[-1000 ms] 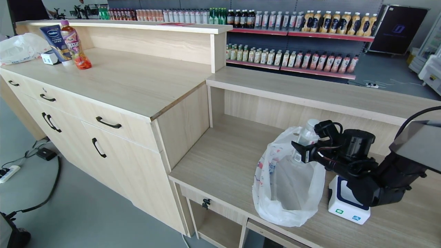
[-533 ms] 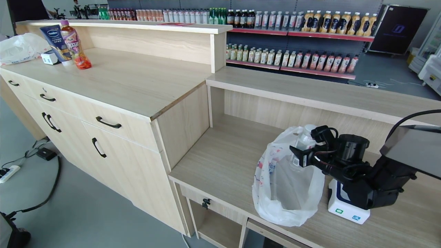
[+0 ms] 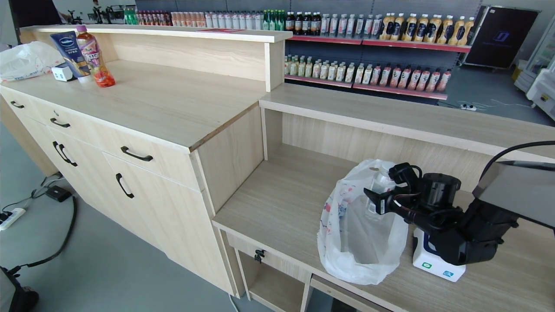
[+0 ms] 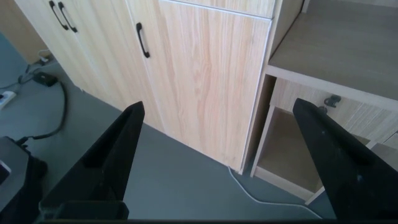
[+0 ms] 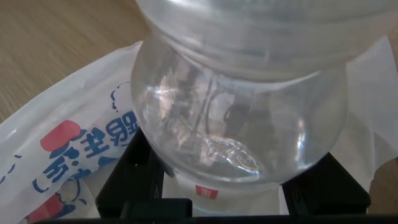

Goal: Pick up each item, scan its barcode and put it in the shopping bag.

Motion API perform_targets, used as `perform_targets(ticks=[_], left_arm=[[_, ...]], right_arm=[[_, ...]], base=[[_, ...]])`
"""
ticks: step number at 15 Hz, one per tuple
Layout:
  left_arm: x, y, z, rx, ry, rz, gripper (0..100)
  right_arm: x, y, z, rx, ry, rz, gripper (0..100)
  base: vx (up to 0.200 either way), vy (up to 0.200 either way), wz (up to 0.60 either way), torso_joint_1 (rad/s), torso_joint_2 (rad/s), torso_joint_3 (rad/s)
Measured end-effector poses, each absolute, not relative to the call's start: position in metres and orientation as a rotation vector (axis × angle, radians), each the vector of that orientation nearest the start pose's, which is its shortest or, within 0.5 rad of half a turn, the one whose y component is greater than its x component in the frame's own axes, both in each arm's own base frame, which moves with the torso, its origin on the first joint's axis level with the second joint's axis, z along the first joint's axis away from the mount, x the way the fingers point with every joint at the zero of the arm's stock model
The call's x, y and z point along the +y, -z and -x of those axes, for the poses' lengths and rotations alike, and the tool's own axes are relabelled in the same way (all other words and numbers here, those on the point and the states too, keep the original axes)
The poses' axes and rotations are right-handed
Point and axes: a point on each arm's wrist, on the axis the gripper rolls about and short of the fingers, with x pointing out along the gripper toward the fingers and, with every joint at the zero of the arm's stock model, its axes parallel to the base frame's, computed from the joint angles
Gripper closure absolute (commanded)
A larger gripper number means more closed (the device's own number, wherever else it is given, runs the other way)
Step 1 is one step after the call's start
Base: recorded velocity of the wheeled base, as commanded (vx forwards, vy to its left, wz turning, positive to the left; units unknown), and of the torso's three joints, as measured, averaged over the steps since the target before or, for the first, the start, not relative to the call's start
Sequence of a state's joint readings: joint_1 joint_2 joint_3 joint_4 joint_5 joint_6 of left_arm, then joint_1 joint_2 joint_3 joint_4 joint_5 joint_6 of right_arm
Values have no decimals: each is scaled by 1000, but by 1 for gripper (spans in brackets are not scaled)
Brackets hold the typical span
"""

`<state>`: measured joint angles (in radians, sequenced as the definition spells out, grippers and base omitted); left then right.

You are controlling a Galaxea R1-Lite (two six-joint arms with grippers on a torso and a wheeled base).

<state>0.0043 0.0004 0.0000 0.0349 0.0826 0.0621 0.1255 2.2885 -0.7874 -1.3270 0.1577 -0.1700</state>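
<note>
My right gripper [image 3: 387, 191] is opening around a clear plastic bottle [image 3: 376, 187], upright in the mouth of the white shopping bag [image 3: 360, 242] on the low counter. Most of the bottle is inside the bag; its top stands just above the rim. In the right wrist view the bottle [image 5: 242, 106] sits between the black fingers [image 5: 134, 180], over the printed bag [image 5: 62, 143]. A white scanner box [image 3: 437, 262] stands right of the bag, under the arm. My left gripper [image 4: 217, 168] hangs open over the floor in front of the cabinet.
On the high counter's far left stand a blue tube [image 3: 68, 50], an orange drink bottle [image 3: 94, 56], a small white box [image 3: 63, 72] and another plastic bag [image 3: 25, 60]. Shelves of bottles [image 3: 364, 47] line the back. Cabinet doors [image 4: 205, 74] face the left gripper.
My right gripper has gone down with the bottle, which has sunk deeper into the bag. The left arm and the counter items are unchanged.
</note>
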Motion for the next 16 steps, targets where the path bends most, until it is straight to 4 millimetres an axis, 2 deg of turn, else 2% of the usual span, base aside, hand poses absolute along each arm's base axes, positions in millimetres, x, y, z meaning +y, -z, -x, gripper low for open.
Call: perform_targets(ticks=[5,8,11,16], left_arm=[[2,-72,23,38,-86,-63,0],[2,-72,23,38,-86,-63,0],[2,-72,23,38,-86,-63,0],[2,-72,23,38,-86,-63,0]], right_arm=[[48,-37,-378,168,-290,164,0],[47,-44,-372,175,-293,156,0],[47,-73,-363,164,-318,153,0],[38,-143,-329,69,-305,204,0]], base=[[0,0,0,0,0,0],[0,0,0,0,0,0],[0,0,0,0,0,0],[0,0,0,0,0,0]])
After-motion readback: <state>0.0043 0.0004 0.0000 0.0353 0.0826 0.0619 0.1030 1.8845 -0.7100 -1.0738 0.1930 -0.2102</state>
